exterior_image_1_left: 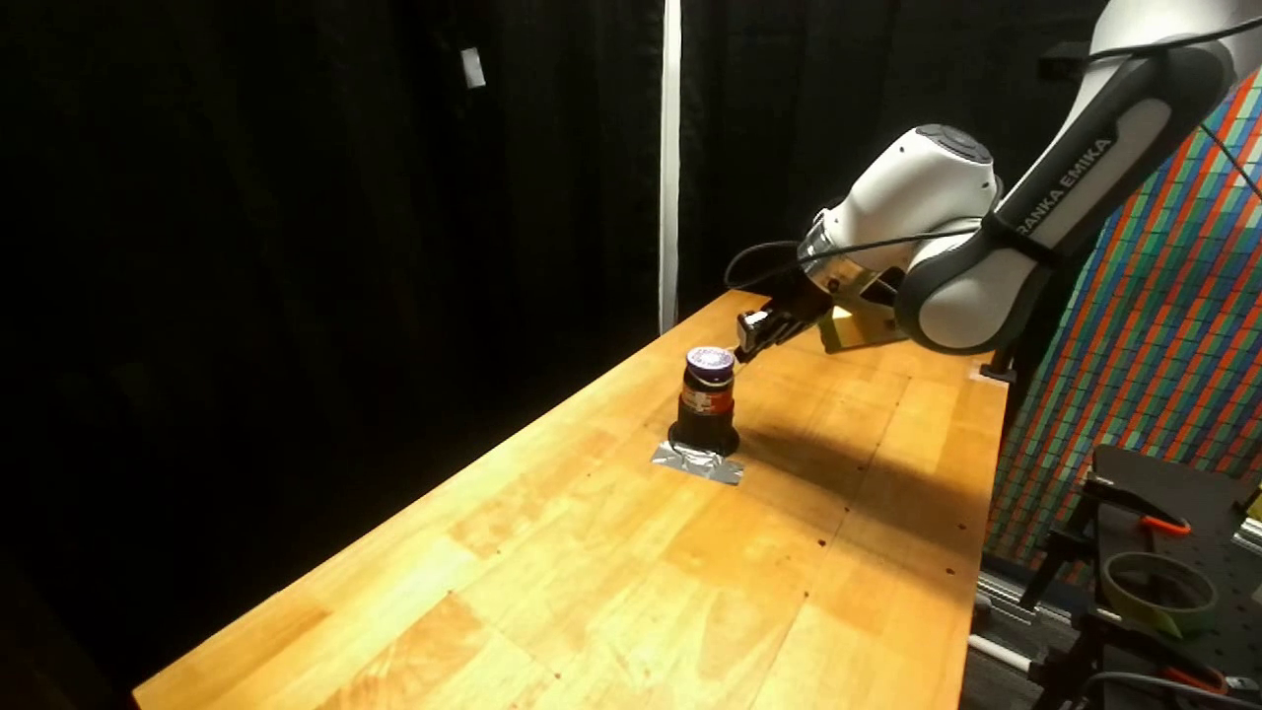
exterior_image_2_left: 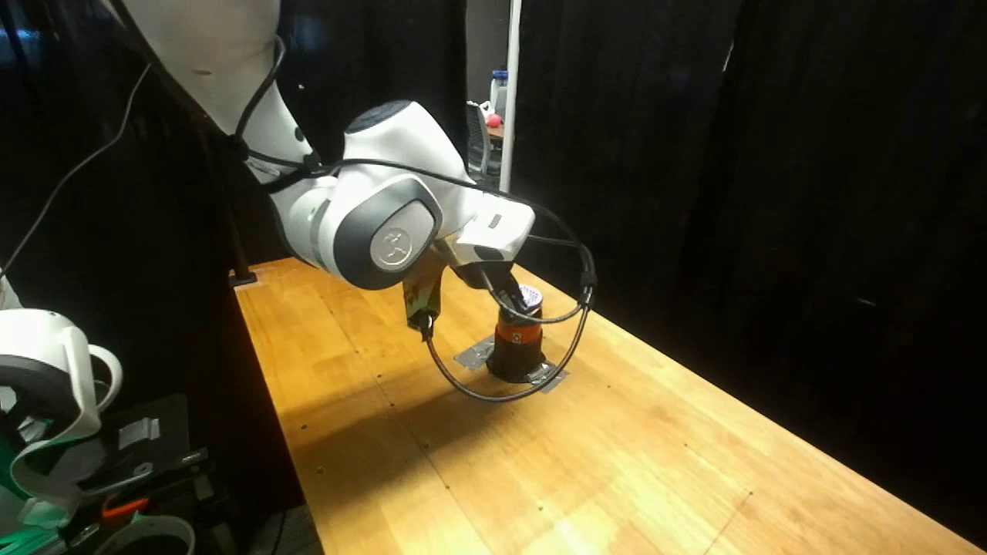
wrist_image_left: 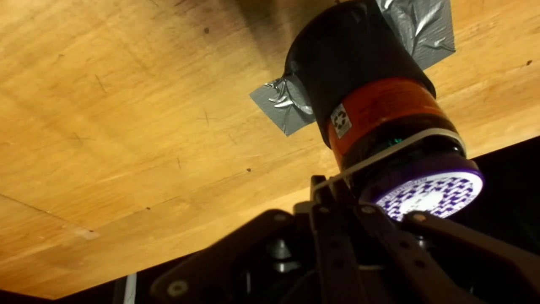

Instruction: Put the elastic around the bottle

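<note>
Your gripper [wrist_image_left: 328,187]: jaws pinched together on elastic [wrist_image_left: 438,132] | bottle [wrist_image_left: 400,126] just beyond jaws, elastic crossing it below lid [wrist_image_left: 445,190] | lift early and taut elastic may slip off top

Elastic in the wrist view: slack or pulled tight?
Pulled tight, it seems: the elastic runs nearly straight from the gripper across the bottle, between the purple lid and the orange label, with no visible sag.
</note>
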### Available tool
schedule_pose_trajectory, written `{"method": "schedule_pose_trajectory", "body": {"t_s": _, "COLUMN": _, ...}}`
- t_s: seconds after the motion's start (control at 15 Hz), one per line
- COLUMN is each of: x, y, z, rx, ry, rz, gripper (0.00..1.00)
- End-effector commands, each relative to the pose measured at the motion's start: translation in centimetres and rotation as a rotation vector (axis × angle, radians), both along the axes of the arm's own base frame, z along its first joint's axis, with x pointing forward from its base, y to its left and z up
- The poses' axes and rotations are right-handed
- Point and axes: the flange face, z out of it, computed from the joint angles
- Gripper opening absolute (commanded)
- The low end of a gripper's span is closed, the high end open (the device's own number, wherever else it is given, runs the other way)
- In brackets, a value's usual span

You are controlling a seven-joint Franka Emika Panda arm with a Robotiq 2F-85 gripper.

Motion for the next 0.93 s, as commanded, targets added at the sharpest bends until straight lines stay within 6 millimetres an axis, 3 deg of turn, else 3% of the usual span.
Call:
{"method": "schedule_pose_trajectory", "body": {"t_s": 0.0, "x": -1.6, "y": 1.1, "z": 0.2, "rx": 0.006, "ry": -0.081, "rz": 0.053, "gripper": 0.08}}
{"method": "schedule_pose_trajectory", "body": {"t_s": 0.2, "x": -2.5, "y": 2.3, "z": 0.0, "rx": 0.024, "ry": -0.105, "rz": 0.108, "gripper": 0.09}}
{"method": "schedule_pose_trajectory", "body": {"t_s": 0.87, "x": -5.4, "y": 2.0, "z": 1.1, "rx": 0.045, "ry": -0.289, "rz": 0.2, "gripper": 0.09}}
